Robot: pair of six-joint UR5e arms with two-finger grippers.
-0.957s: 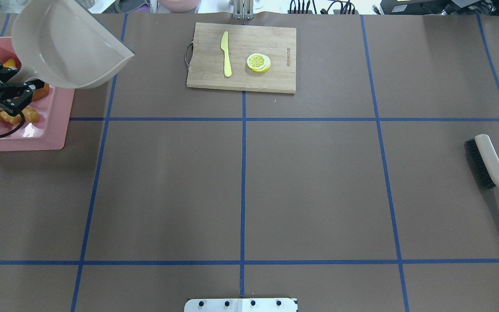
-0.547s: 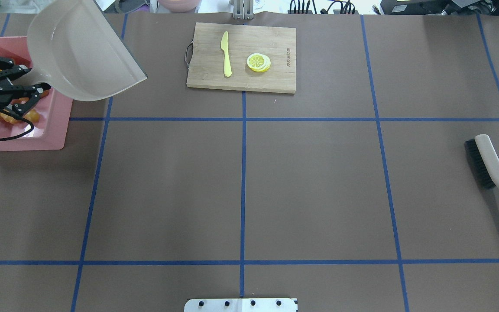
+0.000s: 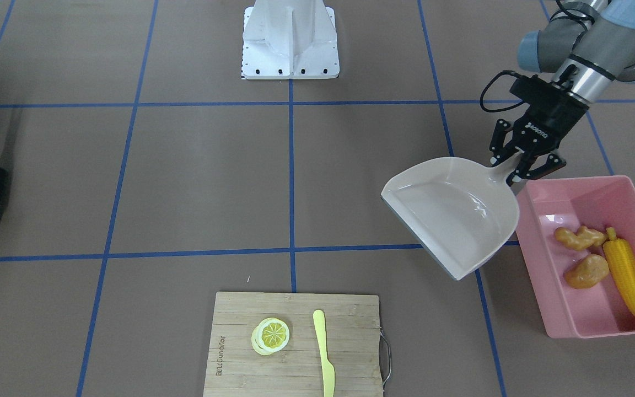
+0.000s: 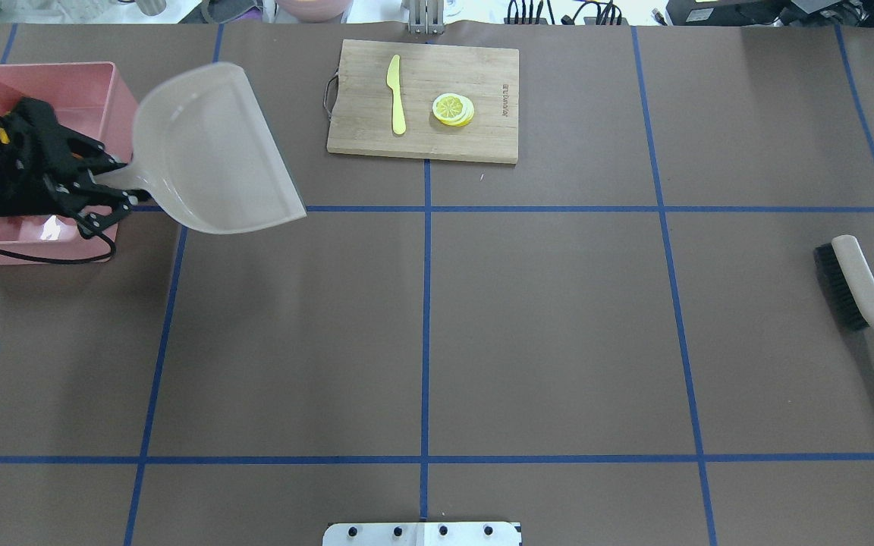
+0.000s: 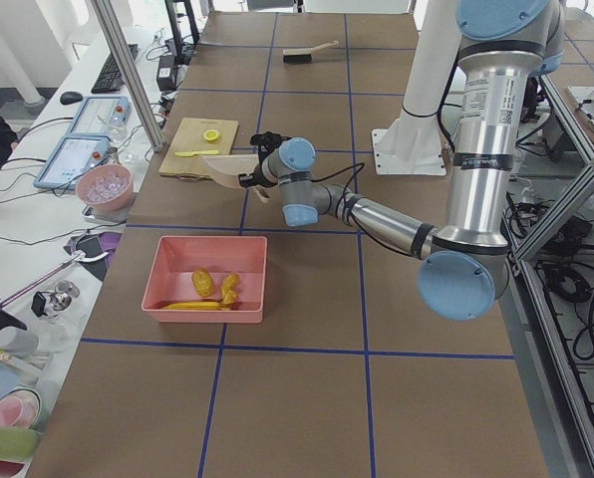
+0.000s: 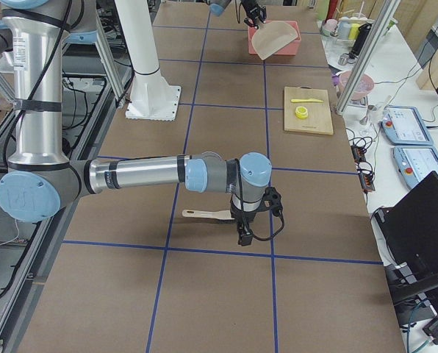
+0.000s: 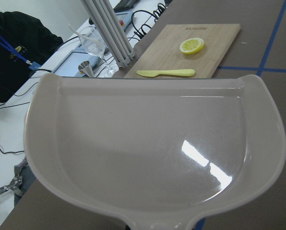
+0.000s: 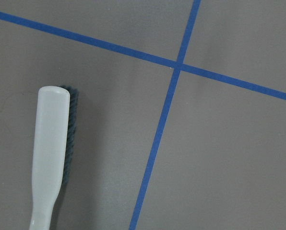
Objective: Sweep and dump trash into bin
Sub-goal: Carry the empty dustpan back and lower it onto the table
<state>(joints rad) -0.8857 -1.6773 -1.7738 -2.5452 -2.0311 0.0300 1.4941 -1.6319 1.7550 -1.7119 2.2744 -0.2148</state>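
Beige dustpan [image 4: 213, 152], clamped in left tool [image 3: 517, 168], has swung off pink bin [image 3: 593, 331]; right tool [image 6: 245, 237] open.

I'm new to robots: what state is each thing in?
Beige plastic dustpan: empty, held above the table.
Left gripper: shut on the dustpan's handle.
Large pink plastic tub: holds three toy foods.
Yellow corn cob: in the tub.
Brown potato: in the tub.
Tan ginger root: in the tub.
Beige hand brush: lying on the table.
Right gripper: near the brush, open.
Yellow knife: on the wooden cutting board.
Lemon slice: on the board.
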